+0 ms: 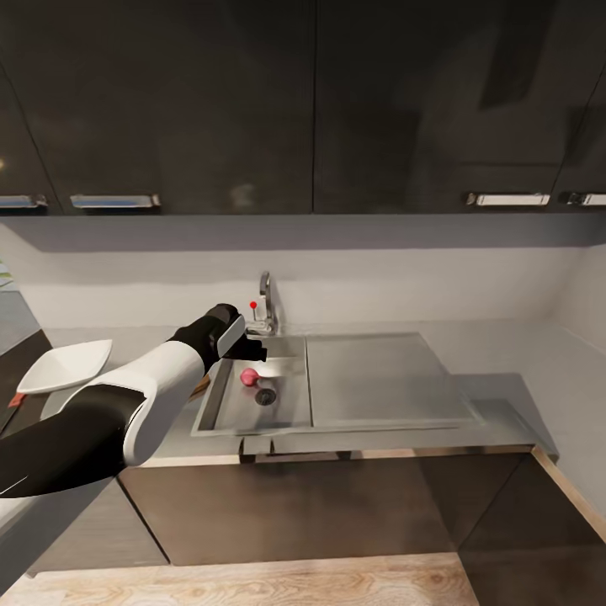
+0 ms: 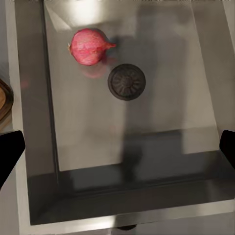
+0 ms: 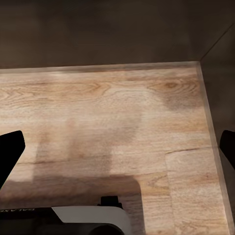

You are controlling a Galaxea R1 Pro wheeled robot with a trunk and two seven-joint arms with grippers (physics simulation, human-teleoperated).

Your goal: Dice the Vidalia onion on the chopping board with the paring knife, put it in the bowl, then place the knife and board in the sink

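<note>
Dark glossy cabinets are framing the scene above and below a grey counter [image 1: 522,396], and the action is centring on the sink [image 1: 220,404], where the Vidalia onion [image 1: 249,377] is lying on the basin floor just beside the round drain [image 1: 266,396]. The left gripper [image 1: 252,347] is hanging high over the front part of the basin, needing, I'd judge, to move back and left before it can drop straight onto the onion. From the left wrist camera the onion [image 2: 89,47] is sitting pink and papery with its pointed tip aimed toward the drain [image 2: 127,82], and the fingers [image 2: 9,149] are standing wide apart at the frame edges, gripping nothing, well short of the onion. So the pickup is not yet made. Over on the counter's left the white bowl [image 1: 67,366] is waiting for the diced pieces, with a sliver of the chopping board [image 2: 4,105] showing beside the sink rim. The right arm is staying out of it: its fingers [image 3: 11,147] are spread open over the wood-plank floor [image 3: 107,117], holding nothing.
</note>
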